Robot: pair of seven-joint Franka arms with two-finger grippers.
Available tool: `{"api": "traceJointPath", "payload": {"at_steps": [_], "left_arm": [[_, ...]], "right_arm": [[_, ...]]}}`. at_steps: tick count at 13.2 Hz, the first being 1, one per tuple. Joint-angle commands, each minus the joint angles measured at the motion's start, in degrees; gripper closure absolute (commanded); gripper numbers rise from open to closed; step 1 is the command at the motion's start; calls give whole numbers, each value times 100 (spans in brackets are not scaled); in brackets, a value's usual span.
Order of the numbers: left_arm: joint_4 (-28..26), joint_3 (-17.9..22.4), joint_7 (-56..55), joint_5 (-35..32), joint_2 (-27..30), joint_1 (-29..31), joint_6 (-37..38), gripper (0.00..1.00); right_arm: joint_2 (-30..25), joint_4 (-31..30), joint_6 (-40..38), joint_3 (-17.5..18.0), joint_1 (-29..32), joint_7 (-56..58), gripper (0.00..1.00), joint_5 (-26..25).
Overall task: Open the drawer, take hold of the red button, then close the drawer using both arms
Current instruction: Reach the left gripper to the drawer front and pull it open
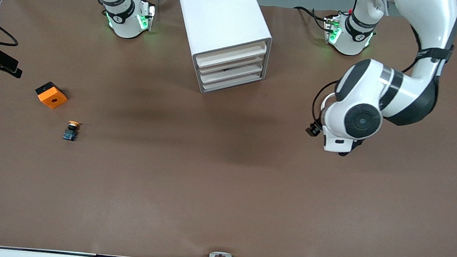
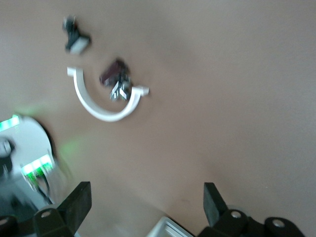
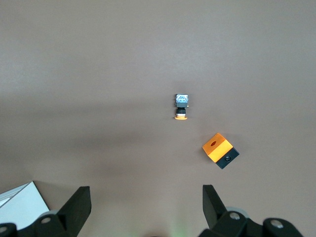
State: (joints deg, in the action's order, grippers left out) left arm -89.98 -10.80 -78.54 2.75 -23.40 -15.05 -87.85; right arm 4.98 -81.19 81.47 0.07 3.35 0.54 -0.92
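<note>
Drawers (image 1: 231,68) of the white cabinet (image 1: 221,16) sit pushed in, between the arm bases. Left gripper (image 2: 146,197) released, empty, over the surface (image 1: 224,178) at the left arm's end. Right gripper (image 3: 146,197) released, empty, above the surface; its wrist view takes in an orange-capped button (image 3: 181,106) and an orange cube (image 3: 219,150).

White drawer cabinet (image 1: 224,33), orange cube (image 1: 51,95)

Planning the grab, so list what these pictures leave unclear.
- Front view: drawer unit shut, contents hidden; no red button seen.
- Left wrist view: blur; dark thing beside white curved piece unidentifiable.
- Front view: left gripper hidden under its wrist; right gripper partly cut off at the left edge.
</note>
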Motion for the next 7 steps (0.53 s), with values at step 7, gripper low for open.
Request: {"api": "traceJointPath", "payload": {"at_steps": [7], "left_arm": [[104,8,-3753,2069,-1192,-673,75,0]], "right_arm": [[65,157,-228,-7,-835,-1326,0,57]]}}
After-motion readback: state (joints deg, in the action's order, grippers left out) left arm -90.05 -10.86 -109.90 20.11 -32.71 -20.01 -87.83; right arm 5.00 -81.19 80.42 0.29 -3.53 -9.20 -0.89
